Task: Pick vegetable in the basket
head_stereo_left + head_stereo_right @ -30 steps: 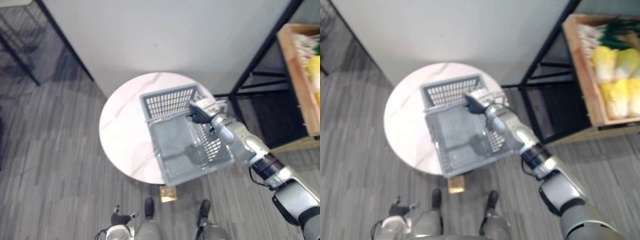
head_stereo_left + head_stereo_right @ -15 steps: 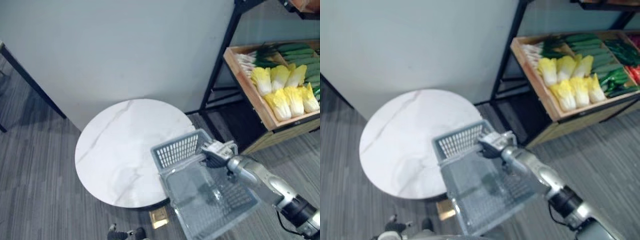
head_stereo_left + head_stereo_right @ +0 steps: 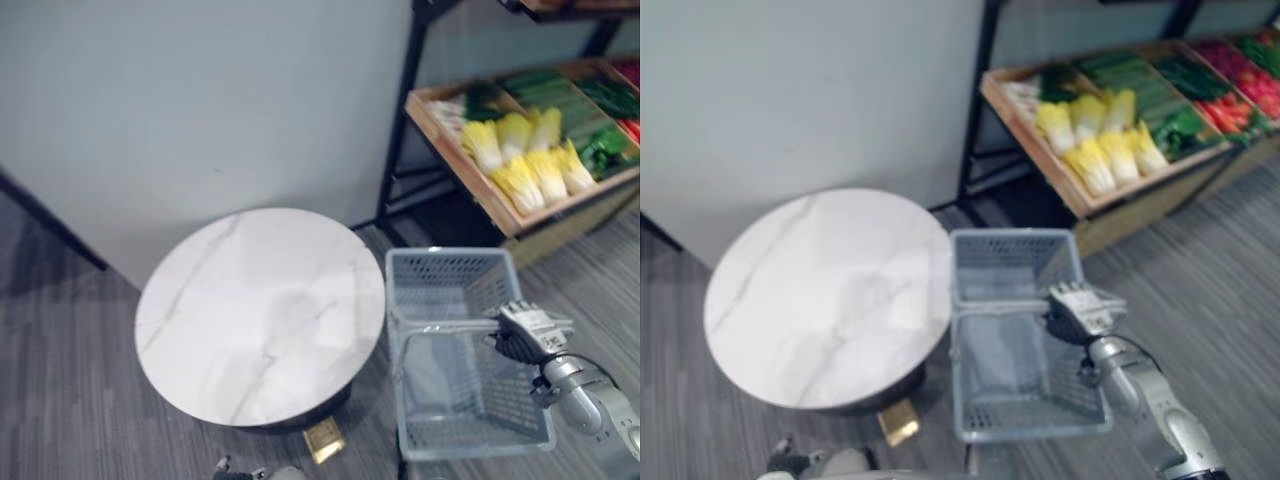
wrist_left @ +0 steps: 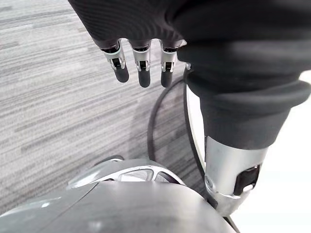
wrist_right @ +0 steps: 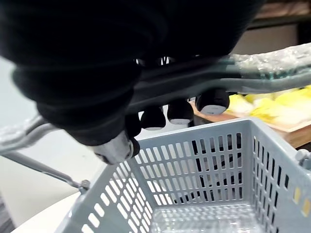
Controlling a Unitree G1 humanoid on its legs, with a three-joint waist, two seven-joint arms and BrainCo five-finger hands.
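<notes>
We look down on a grey plank floor (image 3: 70, 400) before a pale wall (image 3: 200, 100), with a round white marble bench (image 3: 250, 310) standing near that wall.

The right arm comes in from the bench's right, forearm stretched forward and the wrist level. The right hand (image 3: 525, 330) is closed over the grey bar handle (image 3: 440, 325) of a grey plastic basket (image 3: 445, 275). From the wrist we see its dark-tipped fingers (image 5: 212, 102) curled down over the handle, with the slotted basket wall hanging below them. The left hand (image 4: 141, 63) hangs beside the bench at about the height of its top, fingers straight and relaxed, holding nothing.

The basket is off the bench, just beside its right edge, held level over the floor. We see nothing in it, only its bare mesh bottom.

The vegetables lie well apart from the bench, beyond its far right side, in a wooden crate (image 3: 1150, 195) tilted on a black metal rack (image 3: 980, 100). The crate's end nearest the bench holds a cluster of yellow-and-white cabbages (image 3: 1095, 140). Farther from the bench lie long green vegetables (image 3: 1140, 90), and at the farthest end something red (image 3: 1250, 85) that we cannot make out.
</notes>
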